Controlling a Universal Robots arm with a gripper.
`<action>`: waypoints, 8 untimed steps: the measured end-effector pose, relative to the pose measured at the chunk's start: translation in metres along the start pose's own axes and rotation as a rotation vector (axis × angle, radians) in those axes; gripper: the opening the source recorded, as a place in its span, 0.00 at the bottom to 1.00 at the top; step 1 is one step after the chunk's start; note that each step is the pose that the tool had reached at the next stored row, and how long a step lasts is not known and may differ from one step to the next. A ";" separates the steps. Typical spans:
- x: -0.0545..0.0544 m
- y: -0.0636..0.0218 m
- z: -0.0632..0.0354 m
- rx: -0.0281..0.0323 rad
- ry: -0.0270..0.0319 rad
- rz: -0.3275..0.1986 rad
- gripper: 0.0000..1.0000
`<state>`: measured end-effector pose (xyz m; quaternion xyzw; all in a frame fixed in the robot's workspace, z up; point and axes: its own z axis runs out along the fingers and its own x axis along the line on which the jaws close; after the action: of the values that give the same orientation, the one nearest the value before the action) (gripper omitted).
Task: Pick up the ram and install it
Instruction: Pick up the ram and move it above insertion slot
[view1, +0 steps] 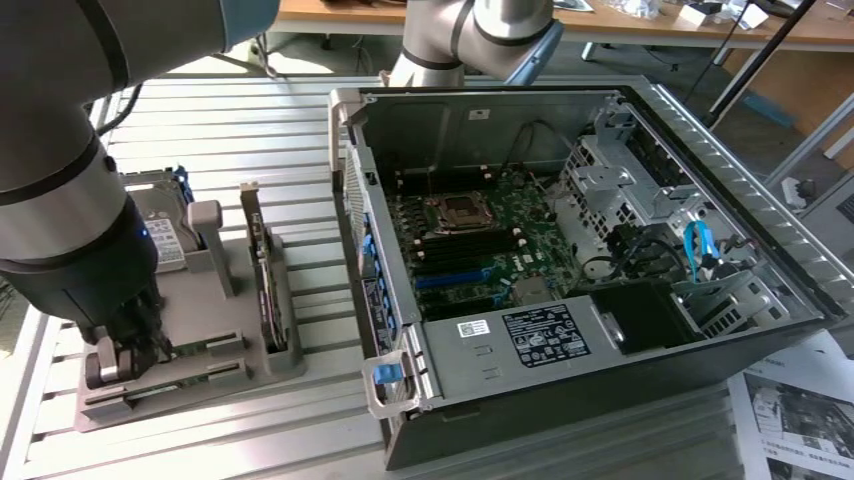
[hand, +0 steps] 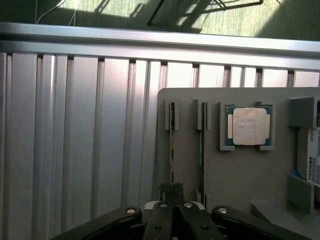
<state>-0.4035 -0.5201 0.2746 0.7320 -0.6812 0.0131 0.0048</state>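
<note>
Found the ram (hand: 172, 150) standing on edge in the narrow slot nearest the edge of the grey holder (hand: 240, 175), seated between the little end posts. Got the gripper (hand: 171, 189) right down on it, fingers (hand: 166, 188) pinched shut around the stick's top edge, so gripping the ram with it not yet lifted out. Can see the same from the exterior view: gripper (view1: 131, 352) dipped into the near end of the holder (view1: 200, 385), way over on the exterior view's left under the big arm. Just beside the ram's slot, spotted a second narrow slot (hand: 202, 145), can't tell what's in it. Next along, noticed a square silver processor chip (hand: 248, 126) lying flat in its own pocket, then a hard drive (hand: 312, 160) with a white label. In the exterior view, can make out the hard drive (view1: 158, 235) propped upright at the holder's far end and a dark expansion card (view1: 263, 290) standing upright along its right side. All parked on a ribbed metal table (view1: 227, 120). Over on the exterior view's right, apart from the holder, got an open computer case (view1: 747, 190) with the motherboard (view1: 494, 250) facing up. Also clocked a second arm (view1: 467, 35) at the far side behind the case, plus a printed sheet (view1: 801, 410) at the near right corner.
</note>
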 end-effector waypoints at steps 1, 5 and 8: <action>0.000 0.0001 0.0027 -0.0001 -0.0001 -0.002 0.11; 0.001 0.0003 0.0102 -0.0006 -0.0001 -0.009 0.11; 0.002 0.0004 0.0151 -0.0012 -0.0001 -0.012 0.11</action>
<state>-0.4035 -0.5222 0.2595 0.7362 -0.6767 0.0127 0.0053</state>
